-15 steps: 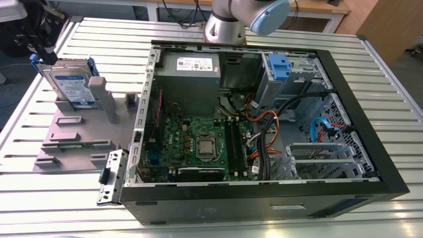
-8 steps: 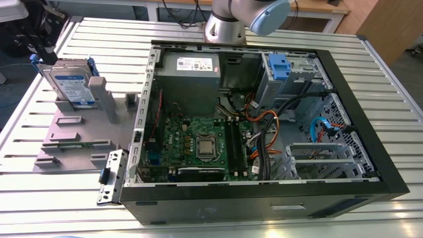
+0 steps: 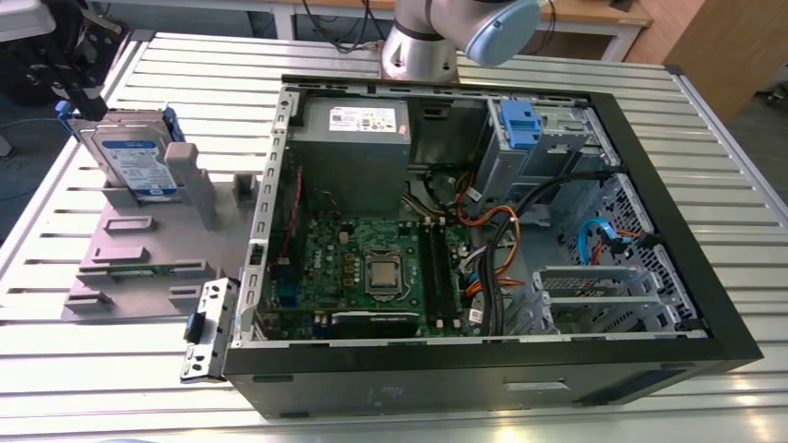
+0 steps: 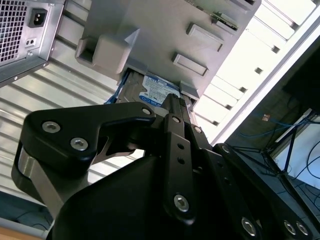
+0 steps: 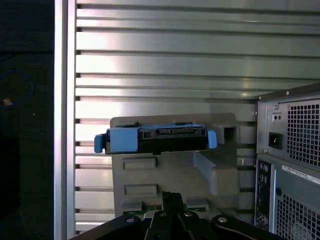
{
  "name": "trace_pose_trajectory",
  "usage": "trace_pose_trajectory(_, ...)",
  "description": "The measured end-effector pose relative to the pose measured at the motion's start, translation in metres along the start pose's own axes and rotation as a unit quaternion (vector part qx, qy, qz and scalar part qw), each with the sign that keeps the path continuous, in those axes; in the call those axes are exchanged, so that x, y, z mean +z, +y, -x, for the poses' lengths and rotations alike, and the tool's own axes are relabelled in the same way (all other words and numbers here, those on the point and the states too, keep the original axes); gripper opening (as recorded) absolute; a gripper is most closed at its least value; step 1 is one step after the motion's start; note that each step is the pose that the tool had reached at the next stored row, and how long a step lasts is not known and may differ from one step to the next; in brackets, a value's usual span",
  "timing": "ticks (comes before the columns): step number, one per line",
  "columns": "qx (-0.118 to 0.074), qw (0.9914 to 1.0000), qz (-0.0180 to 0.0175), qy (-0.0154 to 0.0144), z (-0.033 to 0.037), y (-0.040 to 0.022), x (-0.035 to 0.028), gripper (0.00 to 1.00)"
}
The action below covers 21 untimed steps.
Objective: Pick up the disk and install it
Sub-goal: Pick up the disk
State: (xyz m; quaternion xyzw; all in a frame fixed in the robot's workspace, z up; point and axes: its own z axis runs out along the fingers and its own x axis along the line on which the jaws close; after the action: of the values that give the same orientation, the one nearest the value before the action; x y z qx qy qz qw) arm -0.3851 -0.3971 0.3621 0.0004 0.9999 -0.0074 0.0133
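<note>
Plainly, the disk (image 3: pixel 133 157) was seen at the exterior view's left, stood on edge in a grey fixture (image 3: pixel 136 249), with its blue-and-white label turned outward and blue rails along its edges. The fixture was laid flat on the slatted metal counter (image 3: pixel 111 388), just beside the open computer case (image 3: pixel 493 374). Inside the case, a power-supply box (image 3: pixel 357 138) was set against the far wall, and a green motherboard (image 3: pixel 369 268) was mounted nearer the camera. Further toward the exterior view's right, loose cables (image 3: pixel 505 249) were draped across the interior, and a blue plastic latch (image 3: pixel 523 125) was seated in the drive bay at the far corner. The base of the arm (image 3: pixel 431 37) was seen beyond the case.

In the first wrist view, the disk (image 5: pixel 157 140) was shown end-on, propped in the fixture (image 5: pixel 170 175), with the counter (image 5: pixel 200 65) behind it and the vented rear of the computer case (image 5: pixel 295 165) beside it. The gripper (image 5: pixel 172 196) was held over the fixture, apart from the disk. Its fingers (image 5: pixel 172 201) were seen brought together into a single narrow tip, and nothing was gripped between them.

In the second wrist view, the gripper (image 4: pixel 172 100) was pointed toward the labelled face of the disk (image 4: pixel 159 89), which was lodged against the fixture (image 4: pixel 165 30). Whether contact was made there could not be told.
</note>
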Motion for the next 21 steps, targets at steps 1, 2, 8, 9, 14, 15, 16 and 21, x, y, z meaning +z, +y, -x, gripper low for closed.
trace_pose_trajectory(1,-0.001,1.00000,0.0000,0.0000,0.0000,0.0000,0.0000,0.11)
trace_pose_trajectory(2,-0.002,1.00000,0.0000,0.0000,0.0000,0.0000,0.0000,0.11)
trace_pose_trajectory(8,-0.009,0.99996,0.0002,-0.0001,0.0000,0.0000,0.0000,0.11)
trace_pose_trajectory(9,-0.010,0.99995,0.0002,-0.0001,0.0000,0.0000,0.0000,0.11)
trace_pose_trajectory(14,-0.014,0.99990,0.0004,-0.0002,0.0000,0.0000,0.0000,0.11)
trace_pose_trajectory(15,-0.015,0.99988,0.0004,-0.0002,0.0000,0.0000,0.0000,0.11)
trace_pose_trajectory(16,-0.016,0.99987,0.0004,-0.0002,0.0000,0.0000,0.0000,0.11)
trace_pose_trajectory(21,-0.021,0.99978,0.0005,-0.0003,0.0000,0.0000,0.0000,0.11)
